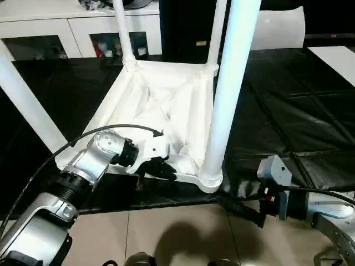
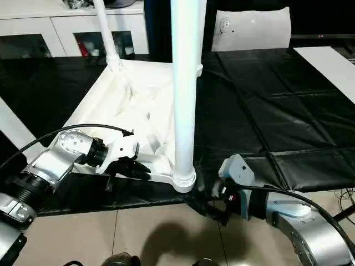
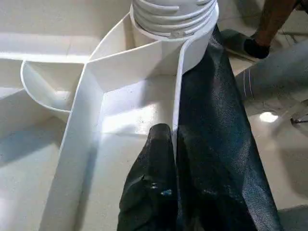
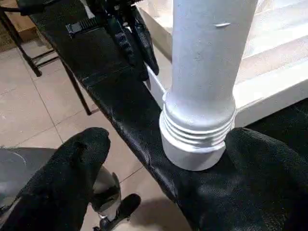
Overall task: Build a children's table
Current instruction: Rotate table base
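looking down from the head view, i see the tabletop [image 1: 161, 111] upside down on the black mat [image 1: 288, 105], legs up, my left gripper [image 1: 162, 169] pinching its near rim. in the left wrist view the fingers [image 3: 154, 187] clamp that rim; in the right wrist view my right gripper [image 4: 159, 178] gapes around the near leg [image 4: 207, 72], so i reckon a thin rim hold could slip and skew the socket.

The two eye views look down from up high, side by side, at the same upside-down table [image 1: 161, 105] on a black mat [image 1: 288, 105]. The left wrist view sits very close to the table's rim. The right wrist view looks closely at the near leg [image 4: 207, 72], which every view shares.
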